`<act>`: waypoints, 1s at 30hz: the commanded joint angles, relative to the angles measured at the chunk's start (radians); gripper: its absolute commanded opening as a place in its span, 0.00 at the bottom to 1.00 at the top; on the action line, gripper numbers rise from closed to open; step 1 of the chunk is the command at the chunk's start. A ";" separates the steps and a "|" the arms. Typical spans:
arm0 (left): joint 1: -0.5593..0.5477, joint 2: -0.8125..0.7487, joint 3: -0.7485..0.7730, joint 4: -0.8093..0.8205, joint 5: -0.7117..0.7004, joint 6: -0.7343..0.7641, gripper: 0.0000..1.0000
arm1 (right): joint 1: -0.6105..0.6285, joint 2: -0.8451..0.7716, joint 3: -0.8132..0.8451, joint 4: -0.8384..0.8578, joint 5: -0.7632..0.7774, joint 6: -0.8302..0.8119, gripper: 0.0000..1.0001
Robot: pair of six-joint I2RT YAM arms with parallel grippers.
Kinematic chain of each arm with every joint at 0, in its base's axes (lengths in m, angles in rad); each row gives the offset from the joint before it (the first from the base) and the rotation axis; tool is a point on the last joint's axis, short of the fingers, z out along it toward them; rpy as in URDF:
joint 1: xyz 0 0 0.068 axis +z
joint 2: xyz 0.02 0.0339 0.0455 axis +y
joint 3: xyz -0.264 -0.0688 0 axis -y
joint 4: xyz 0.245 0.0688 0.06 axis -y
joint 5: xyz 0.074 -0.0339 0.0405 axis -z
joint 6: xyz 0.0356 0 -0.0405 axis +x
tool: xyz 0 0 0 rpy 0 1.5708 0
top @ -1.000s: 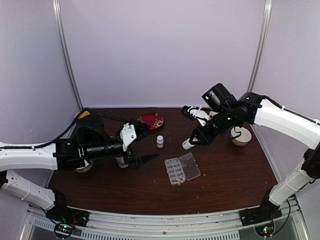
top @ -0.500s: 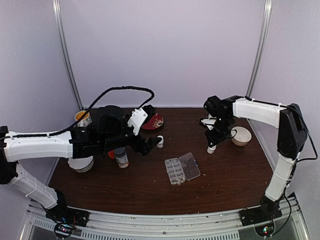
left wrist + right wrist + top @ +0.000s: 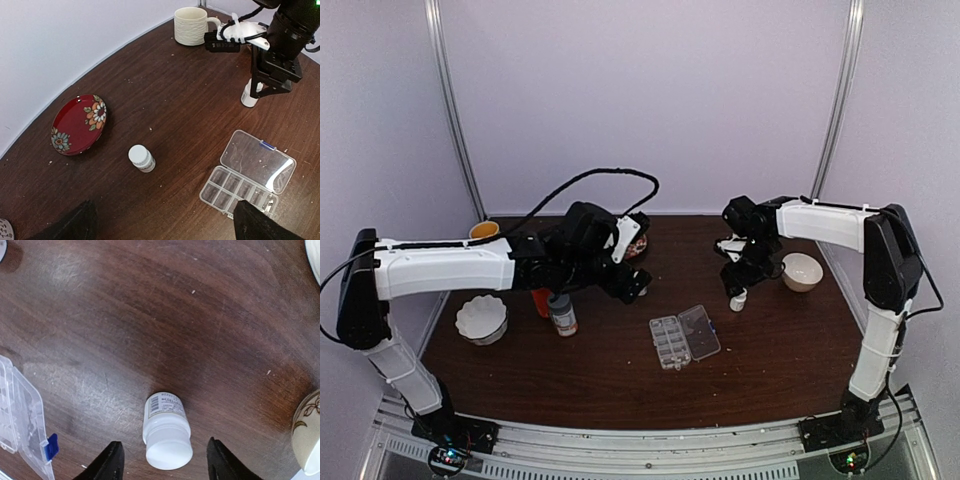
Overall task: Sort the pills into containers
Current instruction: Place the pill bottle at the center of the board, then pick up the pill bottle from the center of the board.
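Two pincers, both empty: right pincer [image 3: 166, 462] hangs straight over a white bottle [image 3: 167, 432], fingers [image 3: 111, 465] spread either side of the cap with clear gaps. It's straddling the bottle, not gripping it. Bottle stands upright on the counter [image 3: 150, 315], cap on. Could be a release or a pre-grasp, can't tell which. It stands near the mug [image 3: 306, 440] and not far from the box's lid side, so a pour into the cells would be a short reach.

Over to left pincer [image 3: 165, 225]: wide open, nothing between the fingers, held above the counter. Its camera looks down on a second bottle [image 3: 141, 157], capped and upright, between the red plate [image 3: 77, 124] and the box. Looks lined up to drop on it, but it's well clear of it.

Box [image 3: 245, 180] lies flat mid-counter between the arms, clear lid swung fully back so the cells face up, ready to receive. Cells look empty, though they're too small to be sure. No loose pills visible anywhere. Presumably they're inside the bottles, so the caps have to come off first. Risk: a small light bottle tips on a one-sided touch.
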 commanded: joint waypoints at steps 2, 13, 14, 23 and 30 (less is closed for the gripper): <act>0.032 0.032 0.065 -0.040 -0.039 -0.048 0.98 | -0.007 -0.030 0.038 0.028 0.018 -0.004 0.71; 0.102 0.255 0.312 -0.230 -0.005 -0.169 0.86 | 0.007 -0.393 -0.113 0.287 0.048 0.231 0.83; 0.111 0.284 0.342 -0.248 0.001 -0.186 0.85 | 0.002 -0.426 -0.148 0.342 0.014 0.270 0.97; 0.171 0.451 0.504 -0.338 0.082 -0.277 0.77 | -0.049 -0.640 -0.409 0.526 -0.073 0.365 1.00; 0.179 0.614 0.691 -0.459 0.112 -0.303 0.73 | -0.049 -0.693 -0.440 0.499 -0.048 0.343 0.99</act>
